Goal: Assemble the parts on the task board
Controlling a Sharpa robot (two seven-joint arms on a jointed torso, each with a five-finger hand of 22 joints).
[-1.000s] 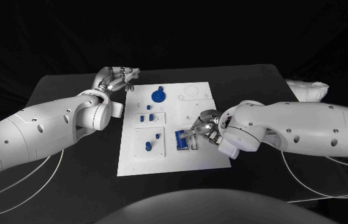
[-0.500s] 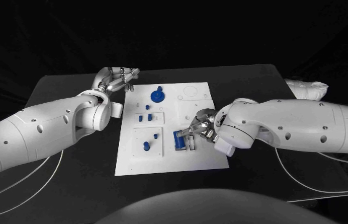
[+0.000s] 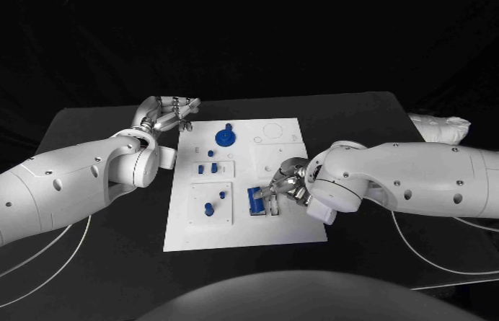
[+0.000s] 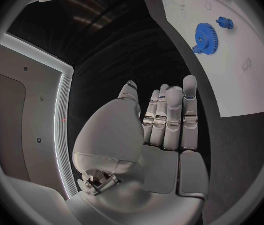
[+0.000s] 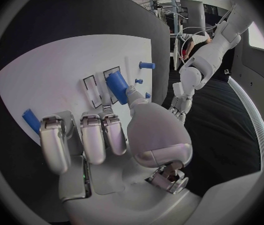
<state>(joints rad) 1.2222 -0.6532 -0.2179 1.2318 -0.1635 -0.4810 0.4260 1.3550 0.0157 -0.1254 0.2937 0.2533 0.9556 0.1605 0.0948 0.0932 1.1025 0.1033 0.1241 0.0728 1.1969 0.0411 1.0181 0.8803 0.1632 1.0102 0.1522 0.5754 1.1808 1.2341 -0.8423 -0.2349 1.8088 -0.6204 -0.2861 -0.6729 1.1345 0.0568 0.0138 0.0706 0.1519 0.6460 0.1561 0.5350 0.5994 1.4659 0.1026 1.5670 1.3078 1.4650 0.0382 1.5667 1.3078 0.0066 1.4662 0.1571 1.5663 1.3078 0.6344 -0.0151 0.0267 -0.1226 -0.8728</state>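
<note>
Two hands work over the black bench [image 3: 104, 256]. The left hand [image 3: 166, 113] hovers off the far left corner of the task board [image 3: 244, 227], fingers partly bent and close together, holding nothing. On the board lie a blue gear [image 3: 226, 136], small blue pegs [image 3: 209, 168] and a blue block [image 3: 256, 200] whose long axis runs near to far. The right hand [image 3: 288, 184] rests at this block; whether it grips it I cannot tell.

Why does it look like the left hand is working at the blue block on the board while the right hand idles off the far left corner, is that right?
The hands are swapped. In the head view the right hand works at the blue block on the task board; the left hand idles, partly open, off the far left corner.
</note>
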